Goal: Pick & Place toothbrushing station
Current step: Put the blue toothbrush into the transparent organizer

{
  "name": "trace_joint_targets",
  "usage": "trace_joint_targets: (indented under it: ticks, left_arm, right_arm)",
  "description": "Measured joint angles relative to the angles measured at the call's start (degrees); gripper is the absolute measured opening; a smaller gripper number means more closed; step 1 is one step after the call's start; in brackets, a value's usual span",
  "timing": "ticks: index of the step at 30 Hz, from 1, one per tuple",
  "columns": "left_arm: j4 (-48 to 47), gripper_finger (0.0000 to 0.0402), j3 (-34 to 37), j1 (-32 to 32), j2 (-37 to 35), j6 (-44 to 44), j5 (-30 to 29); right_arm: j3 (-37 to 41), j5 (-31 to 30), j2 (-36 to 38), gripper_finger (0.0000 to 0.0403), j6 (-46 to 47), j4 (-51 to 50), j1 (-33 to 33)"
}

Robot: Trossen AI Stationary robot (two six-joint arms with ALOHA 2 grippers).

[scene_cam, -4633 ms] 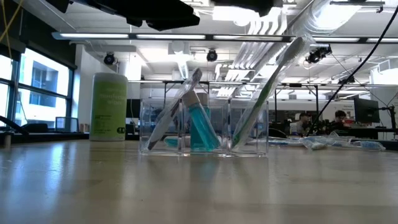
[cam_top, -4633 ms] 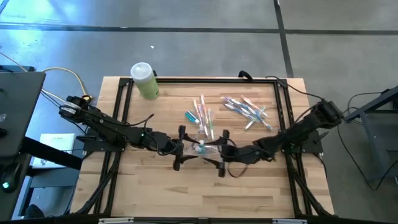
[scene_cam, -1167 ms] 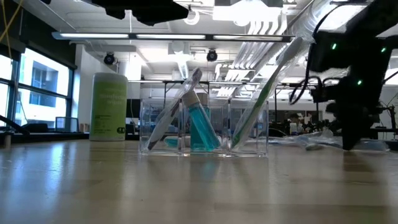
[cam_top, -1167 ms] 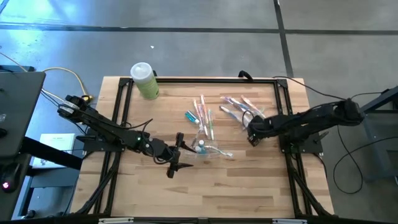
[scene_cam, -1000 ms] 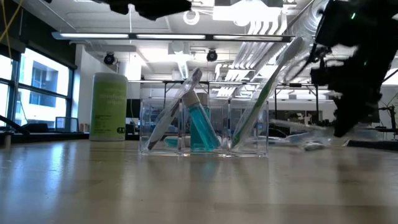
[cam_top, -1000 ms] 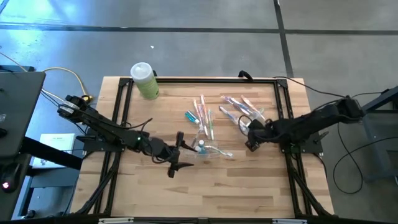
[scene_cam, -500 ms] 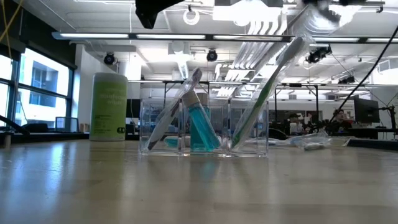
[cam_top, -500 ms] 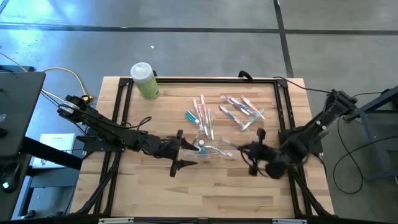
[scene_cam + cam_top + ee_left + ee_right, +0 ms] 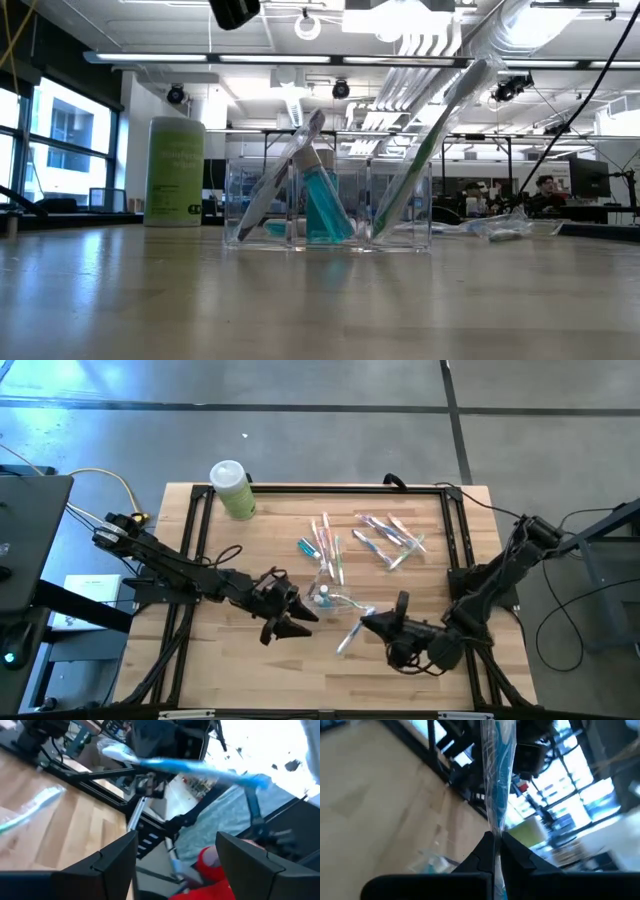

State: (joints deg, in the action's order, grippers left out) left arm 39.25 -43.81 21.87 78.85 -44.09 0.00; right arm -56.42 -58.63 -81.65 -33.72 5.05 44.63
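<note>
High view: clear organizer [image 9: 330, 598] mid-table [image 9: 250, 670], loose toothbrushes [image 9: 390, 538] behind it; left gripper [image 9: 290, 617], jaws wide, just beside it. Right gripper [image 9: 372, 622], jaws clamped on a wrapped toothbrush [image 9: 350, 637].

Low view: organizer [image 9: 328, 205] compartments hold toothbrushes and blue mouthwash [image 9: 325, 205].

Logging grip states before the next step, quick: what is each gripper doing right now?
Left gripper: open, holding nothing, beside the clear plastic organizer.
Right gripper: shut on a plastic-wrapped blue toothbrush, lifted above the wooden table.
</note>
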Motion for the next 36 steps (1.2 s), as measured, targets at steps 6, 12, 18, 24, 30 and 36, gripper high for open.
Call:
trace_joint_targets:
  ticks: [6,12,18,24,30,36]
  left_arm:
    - [0.5,0.0262,0.0,0.2,0.0,-7.2,0.3]
    - [0.2,0.0262,0.0,-0.5,0.0,-11.1,0.7]
    - [0.2,0.0262,0.0,0.1,0.0,-8.6,1.0]
    - [-1.7,0.0262,0.1,0.1,0.0,-8.3,0.9]
    - [-1.6,0.0262,0.1,-2.4,1.5,-12.7,1.5]
    - [-2.0,0.0262,0.1,-3.9,2.8,-12.8,4.2]
  right_arm:
    - [0.0,-3.4,-5.0,0.0006,-13.7,5.6,-1.9]
    - [0.0,-6.0,-10.3,0.0006,-29.7,17.2,-5.3]
    - [0.0,-8.4,-14.7,0.0006,-40.1,25.8,-7.3]
    - [-2.9,-8.6,-16.3,0.0006,-42.2,26.4,-7.7]
    - [-4.3,-8.4,-16.3,0.0008,-43.1,26.1,-8.9]
    - [-4.3,-7.9,-16.6,0.0008,-40.6,22.6,-11.8]
